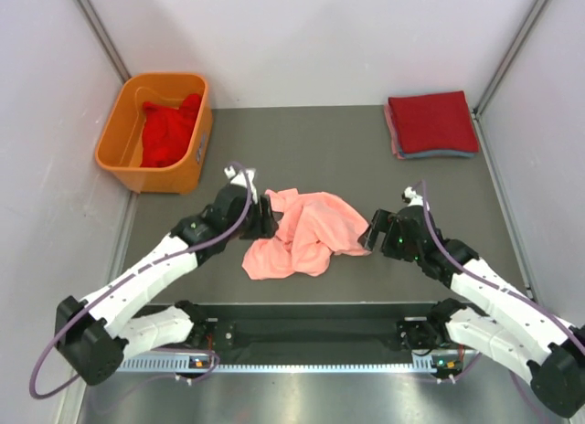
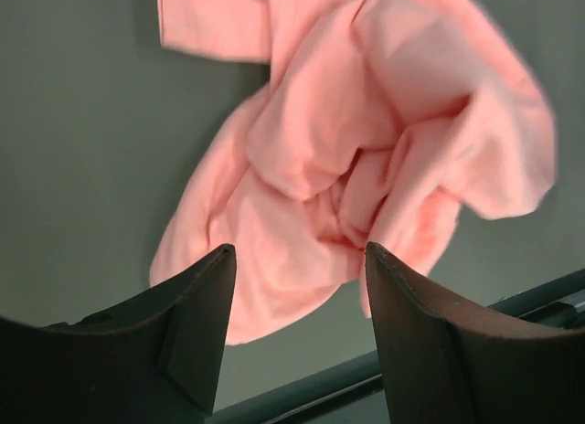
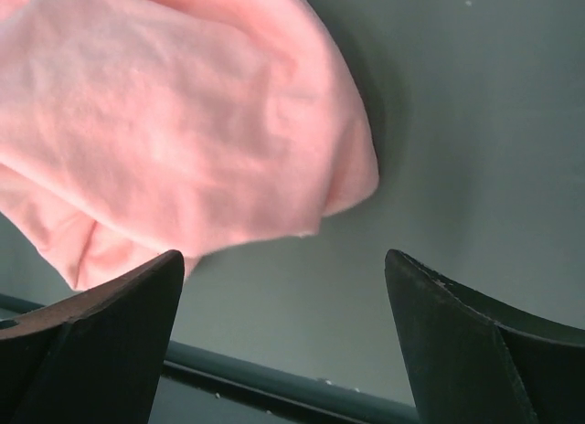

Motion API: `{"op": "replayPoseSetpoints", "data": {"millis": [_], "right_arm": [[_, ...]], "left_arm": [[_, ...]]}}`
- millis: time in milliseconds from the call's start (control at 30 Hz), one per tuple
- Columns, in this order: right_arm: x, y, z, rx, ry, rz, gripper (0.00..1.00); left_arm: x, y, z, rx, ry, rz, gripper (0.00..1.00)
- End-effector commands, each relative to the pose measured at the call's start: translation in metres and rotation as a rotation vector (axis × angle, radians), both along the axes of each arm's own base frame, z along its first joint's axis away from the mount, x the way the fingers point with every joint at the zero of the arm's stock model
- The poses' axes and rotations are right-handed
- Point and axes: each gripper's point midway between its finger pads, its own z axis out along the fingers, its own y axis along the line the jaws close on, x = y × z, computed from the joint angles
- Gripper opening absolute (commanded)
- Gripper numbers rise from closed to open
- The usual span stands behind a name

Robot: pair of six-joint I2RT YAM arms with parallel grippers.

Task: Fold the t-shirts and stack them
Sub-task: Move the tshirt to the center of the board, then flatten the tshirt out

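One salmon-pink t-shirt (image 1: 306,232) lies crumpled on the dark grey desk (image 1: 347,159), directly between the two pairs of fingers. It is not folded. The cloth is bunched into soft ridges and deep creases, one flat corner sticks out on the side away from the arm bases, and a wider lobe spreads toward the near edge. I see no label on it from these views. The left fingers (image 1: 265,219) stand just at the left border of this shirt. They are spread apart and nothing is between them; in the left wrist view the pink cloth (image 2: 366,150) lies on the desk beyond the tips. The right fingers (image 1: 374,232) stand just beside the right border of the shirt, also spread wide and holding nothing. In the right wrist view a rounded fold of the cloth (image 3: 183,132) lies ahead of one tip, and bare desk is ahead of the other. Beyond the left fingers, well apart at the far left, there is one orange tub (image 1: 119,132) with red t-shirt cloth (image 1: 169,132) heaped inside; how many pieces it is I cannot tell. Beyond the right fingers, at the far right, one folded stack (image 1: 431,121) rests on the desk, with a red rectangle on top and pink and bluish edges showing under it.
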Motion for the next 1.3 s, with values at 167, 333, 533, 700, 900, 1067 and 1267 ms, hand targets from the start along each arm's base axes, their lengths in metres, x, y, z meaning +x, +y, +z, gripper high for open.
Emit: {"op": "replayPoseSetpoints", "data": {"millis": [167, 333, 533, 700, 900, 1067, 1267], "right_arm": [[0.035, 0.052, 0.005, 0.182, -0.063, 0.075, 0.88], [0.038, 0.057, -0.026, 0.167, -0.008, 0.078, 0.85], [0.049, 0.037, -0.046, 0.051, -0.031, 0.011, 0.74], [0.066, 0.014, -0.024, -0.096, -0.084, -0.045, 0.21], [0.08, -0.013, 0.068, -0.184, -0.244, -0.123, 0.0], [0.066, -0.031, 0.156, -0.107, -0.405, -0.173, 0.0], [0.043, -0.013, 0.151, 0.023, -0.406, -0.07, 0.07]], "left_arm": [[-0.039, -0.009, -0.077, -0.157, 0.172, 0.021, 0.64], [-0.034, -0.002, -0.093, -0.107, 0.184, 0.066, 0.64], [-0.033, 0.014, -0.121, 0.005, 0.22, 0.116, 0.56], [-0.019, 0.028, -0.122, 0.111, 0.204, 0.193, 0.13], [0.023, 0.035, -0.022, 0.134, -0.017, 0.252, 0.0], [0.042, 0.031, 0.08, 0.084, -0.219, 0.218, 0.0], [0.033, 0.005, 0.103, -0.029, -0.218, 0.098, 0.0]]}}
